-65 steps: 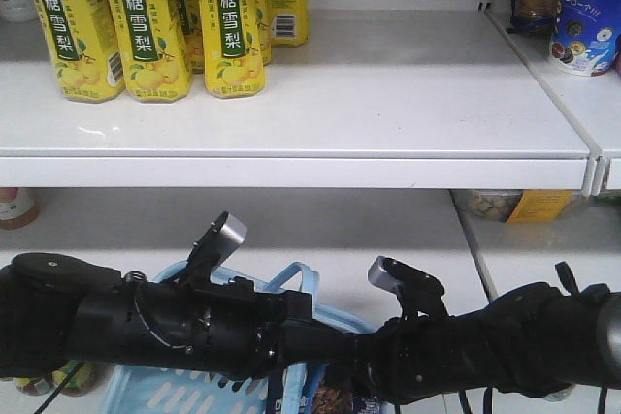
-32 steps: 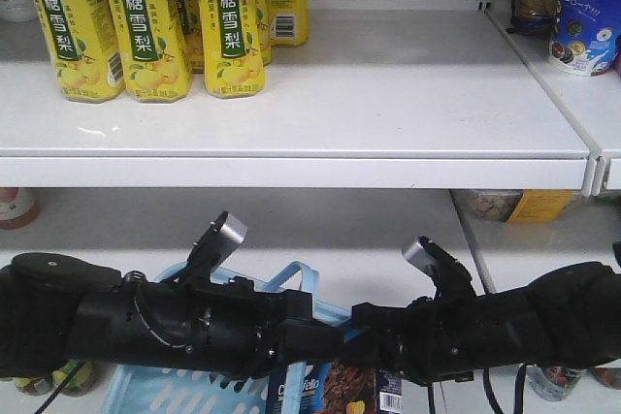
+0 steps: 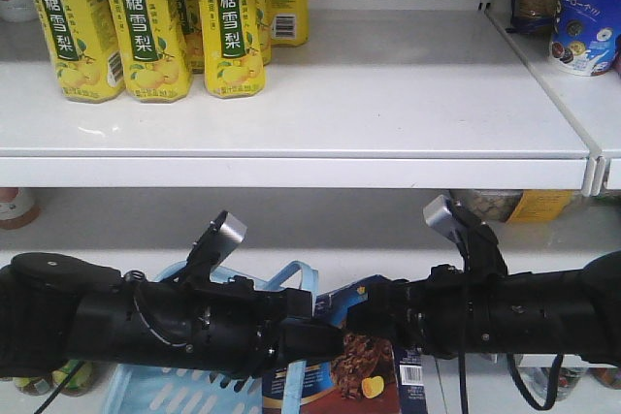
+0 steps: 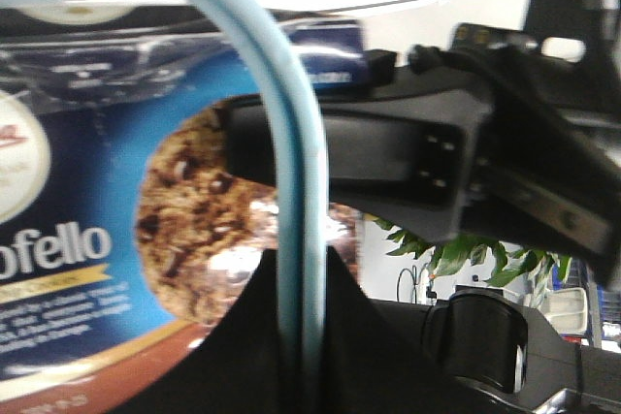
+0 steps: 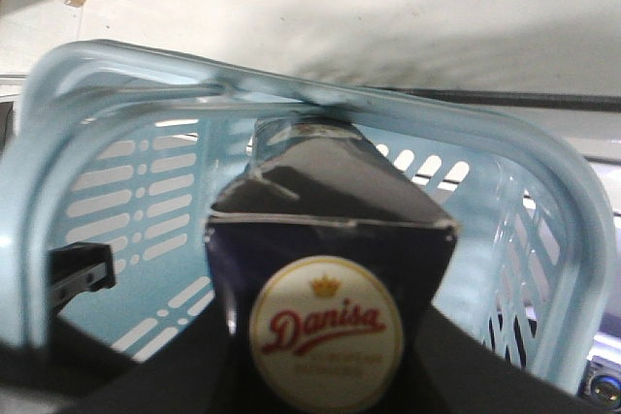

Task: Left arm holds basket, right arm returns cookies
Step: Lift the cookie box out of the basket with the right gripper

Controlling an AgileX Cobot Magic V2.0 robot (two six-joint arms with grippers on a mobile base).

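My left arm (image 3: 146,322) reaches in from the left. Its gripper (image 4: 301,336) is shut on the pale blue handle (image 4: 291,143), which runs up between the black fingers (image 4: 233,366). The light blue basket (image 3: 155,390) hangs below, its slotted walls and rim (image 5: 291,104) filling the right wrist view. From the right comes my right arm (image 3: 505,317), its gripper (image 5: 325,375) shut on the dark navy cookies carton (image 5: 330,269) with the round red-white logo facing the camera. The cookies (image 3: 364,366) hang just above the basket's right part, right next to the handle (image 3: 301,278).
Yellow drink bottles (image 3: 146,26) stand at the upper shelf's left. The upper shelf board (image 3: 388,94) is white, with a front lip (image 3: 291,172). A round blue-and-white cookie package (image 3: 582,21) stands at the upper right. Packets (image 3: 524,206) lie on the lower shelf behind my right arm.
My right arm has risen and drawn back to the right, bringing the cookies carton up out of the basket. The left arm and the basket have stayed still.
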